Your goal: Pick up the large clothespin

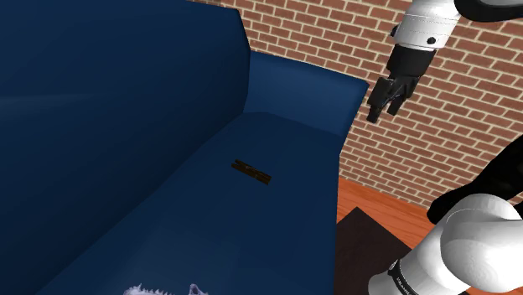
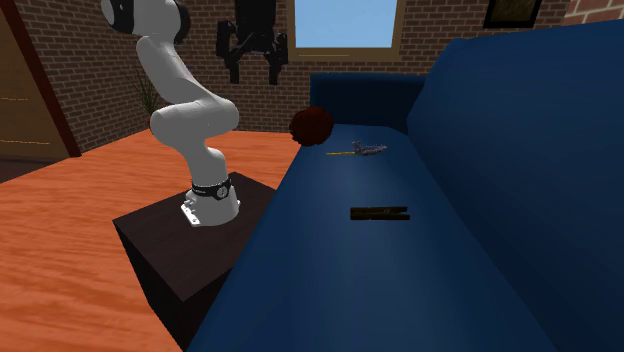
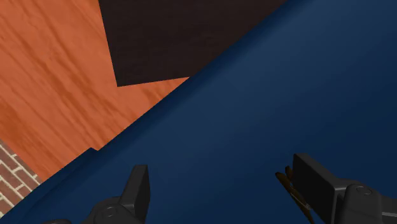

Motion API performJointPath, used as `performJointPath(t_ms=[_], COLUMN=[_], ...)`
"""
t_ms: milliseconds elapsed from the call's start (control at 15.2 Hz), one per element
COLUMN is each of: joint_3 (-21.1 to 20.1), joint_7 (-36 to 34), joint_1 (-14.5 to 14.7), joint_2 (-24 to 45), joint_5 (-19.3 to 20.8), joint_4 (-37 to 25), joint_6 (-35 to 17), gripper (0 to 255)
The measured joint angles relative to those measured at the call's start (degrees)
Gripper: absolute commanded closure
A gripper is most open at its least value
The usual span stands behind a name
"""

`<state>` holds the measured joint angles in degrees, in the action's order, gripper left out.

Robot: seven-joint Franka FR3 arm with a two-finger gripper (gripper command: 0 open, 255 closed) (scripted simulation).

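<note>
Your claw (image 1: 381, 112) hung wide open and empty, well above the sofa (image 1: 285, 218). The clothespin (image 1: 251, 172) lay flat mid-seat, at the claw's 8 o'clock in the shoulder view. You were approaching; next, descend and straddle it.

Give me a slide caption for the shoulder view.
Open claw hangs high over the blue sofa, well clear of the dark clothespin lying on its seat.

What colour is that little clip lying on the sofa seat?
The clothespin is very dark brown, almost black, seen best in the second exterior view.
</note>
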<state>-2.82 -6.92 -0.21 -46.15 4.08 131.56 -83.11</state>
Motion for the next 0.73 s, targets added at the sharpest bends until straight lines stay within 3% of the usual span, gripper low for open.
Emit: performJointPath(t_ms=[264, 726], joint_3=[-0.10, -0.37], joint_7=[1.11, 5.06], joint_1=[0.91, 3.59], joint_2=[1.46, 9.51], joint_5=[-0.11, -0.15], joint_4=[2.32, 7.11], joint_6=[-4.49, -20.02], gripper=[0, 0])
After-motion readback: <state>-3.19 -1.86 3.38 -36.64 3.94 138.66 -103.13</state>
